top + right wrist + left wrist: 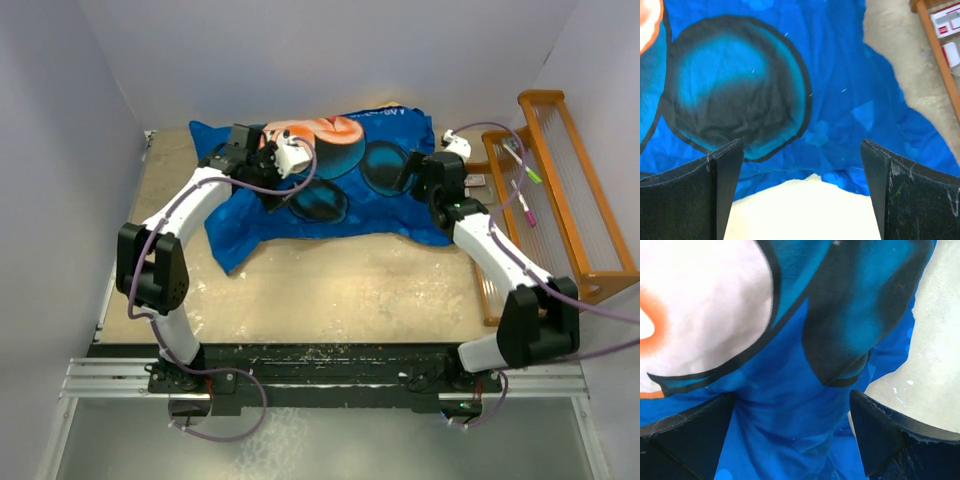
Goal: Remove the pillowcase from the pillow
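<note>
The blue pillowcase with its Mickey print lies bulging at the back of the table, covering the pillow, which I cannot pick out for certain. My left gripper hovers over its left part, open, with blue fabric between the fingers. My right gripper is open over the case's near right edge. A pale cream surface shows below that edge between the fingers; I cannot tell whether it is pillow or table.
A wooden rack with pens stands along the right edge, close to the right arm. White walls enclose the back and sides. Bare sandy tabletop lies between the pillowcase and the arm bases.
</note>
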`<state>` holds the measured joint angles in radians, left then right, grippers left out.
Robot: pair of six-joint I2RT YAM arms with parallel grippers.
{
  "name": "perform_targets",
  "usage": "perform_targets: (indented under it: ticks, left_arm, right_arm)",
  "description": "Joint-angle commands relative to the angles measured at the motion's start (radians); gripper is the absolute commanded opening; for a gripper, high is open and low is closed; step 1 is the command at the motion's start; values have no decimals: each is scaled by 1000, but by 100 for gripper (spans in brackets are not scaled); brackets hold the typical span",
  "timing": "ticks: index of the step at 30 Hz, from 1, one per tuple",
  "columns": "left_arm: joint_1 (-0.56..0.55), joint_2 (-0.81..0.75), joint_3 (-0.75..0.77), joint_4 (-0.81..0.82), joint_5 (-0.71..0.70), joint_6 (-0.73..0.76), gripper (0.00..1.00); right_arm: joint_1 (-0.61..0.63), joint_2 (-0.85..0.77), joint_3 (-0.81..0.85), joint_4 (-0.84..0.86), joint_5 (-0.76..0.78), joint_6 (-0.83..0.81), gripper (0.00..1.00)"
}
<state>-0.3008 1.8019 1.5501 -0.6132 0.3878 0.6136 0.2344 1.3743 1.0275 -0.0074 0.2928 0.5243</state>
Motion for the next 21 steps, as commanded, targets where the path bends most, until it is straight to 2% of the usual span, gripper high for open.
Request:
perform_targets:
  ticks: [1, 5, 9, 12, 16, 21]
  left_arm:
    - [-106, 11, -42, 179, -89, 189, 99]
    - [-164, -28, -75, 228, -96, 282, 99]
    - [-236, -120, -40, 136, -91, 368, 99]
    - [-271, -133, 30, 62, -94, 384, 99]
    - [-286, -99, 63, 84, -115, 398, 99]
    - [-286, 32, 96, 194, -150, 310, 99]
  right_arm:
    - [-6, 62, 99, -74, -51, -57, 100]
    - [-19, 108, 139, -99, -104, -59, 100]
    - [-37, 145, 175, -108, -149, -69, 100]
    - [-56, 172, 211, -113, -187, -70, 100]
    - [-60, 193, 255, -132, -210, -57, 100]
    - [-60, 162, 239, -132, -214, -25, 100]
